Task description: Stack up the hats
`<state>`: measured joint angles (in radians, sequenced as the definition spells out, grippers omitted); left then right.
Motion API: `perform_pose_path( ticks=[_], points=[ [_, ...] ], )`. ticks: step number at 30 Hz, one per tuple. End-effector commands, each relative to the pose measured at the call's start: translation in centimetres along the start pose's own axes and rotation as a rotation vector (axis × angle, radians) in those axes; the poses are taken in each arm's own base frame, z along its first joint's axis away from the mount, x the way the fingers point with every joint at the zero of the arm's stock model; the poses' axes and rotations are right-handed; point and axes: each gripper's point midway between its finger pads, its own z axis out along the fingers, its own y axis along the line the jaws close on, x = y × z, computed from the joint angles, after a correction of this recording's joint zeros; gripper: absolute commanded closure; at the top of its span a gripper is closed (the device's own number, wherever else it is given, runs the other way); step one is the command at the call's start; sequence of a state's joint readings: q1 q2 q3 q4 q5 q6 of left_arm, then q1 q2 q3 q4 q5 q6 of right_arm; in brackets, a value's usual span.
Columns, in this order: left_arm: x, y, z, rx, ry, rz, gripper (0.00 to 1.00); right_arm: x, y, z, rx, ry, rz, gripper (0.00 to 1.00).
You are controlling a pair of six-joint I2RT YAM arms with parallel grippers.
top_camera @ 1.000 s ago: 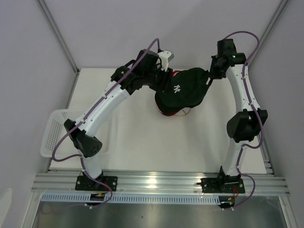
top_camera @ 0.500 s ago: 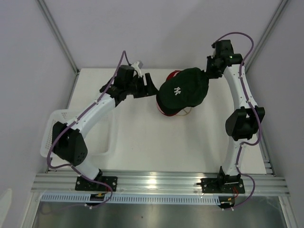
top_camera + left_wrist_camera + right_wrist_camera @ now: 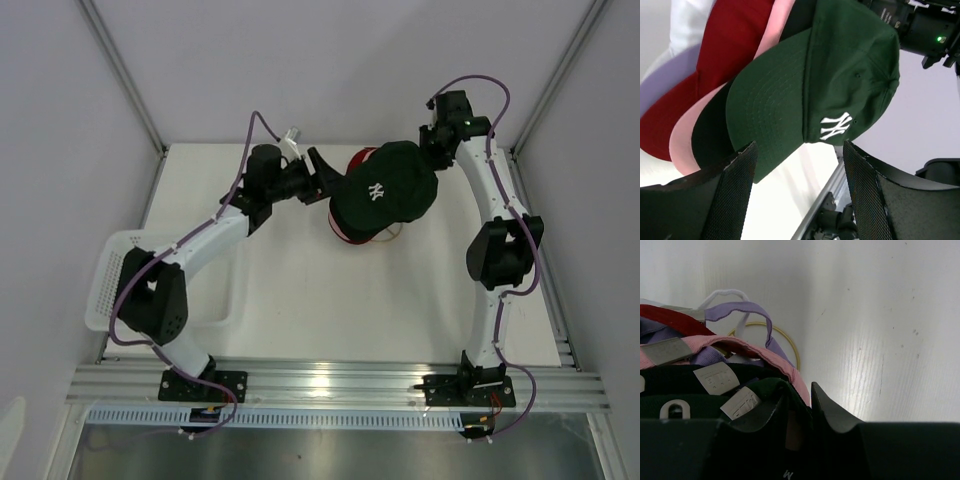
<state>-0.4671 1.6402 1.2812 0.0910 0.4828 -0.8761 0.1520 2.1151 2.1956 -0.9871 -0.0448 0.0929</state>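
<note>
Pulling back the left gripper (image 3: 799, 150), freed the dark green cap (image 3: 850, 75) and spread the jaws wide, holding nothing. Deposited it just ahead of the fingers, atop the black cap (image 3: 710, 135). Could not confirm a right gripper (image 3: 796, 387) hold on its rear. Probably completed stacking.

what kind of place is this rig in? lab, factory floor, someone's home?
Most likely a robotics lab test cell, not a home: a white table boxed in by plain panels, a left arm and right arm bolted to an aluminium rail, and a stack of caps as props.
</note>
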Motion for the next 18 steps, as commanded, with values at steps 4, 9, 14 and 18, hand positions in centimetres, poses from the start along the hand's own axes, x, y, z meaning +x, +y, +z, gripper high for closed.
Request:
perform_pose_path(
  ticks=[4, 9, 14, 18],
  points=[
    [1.8, 0.6, 0.3, 0.038, 0.034, -0.049, 0.27, -0.7, 0.8, 0.0, -0.027, -0.027, -0.018, 0.71],
    [2.3, 1.3, 0.3, 0.018, 0.046, -0.043, 0.28, -0.4, 0.9, 0.1, -0.035, -0.018, -0.019, 0.69],
    [2.5, 1.4, 0.7, 0.027, 0.06, -0.045, 0.28, -0.4, 1.4, 0.2, -0.04, -0.017, -0.024, 0.69],
    [2.7, 0.9, 1.3, 0.048, 0.072, -0.045, 0.28, -0.6, 1.5, 0.0, -0.04, -0.025, -0.03, 0.67]
  ],
)
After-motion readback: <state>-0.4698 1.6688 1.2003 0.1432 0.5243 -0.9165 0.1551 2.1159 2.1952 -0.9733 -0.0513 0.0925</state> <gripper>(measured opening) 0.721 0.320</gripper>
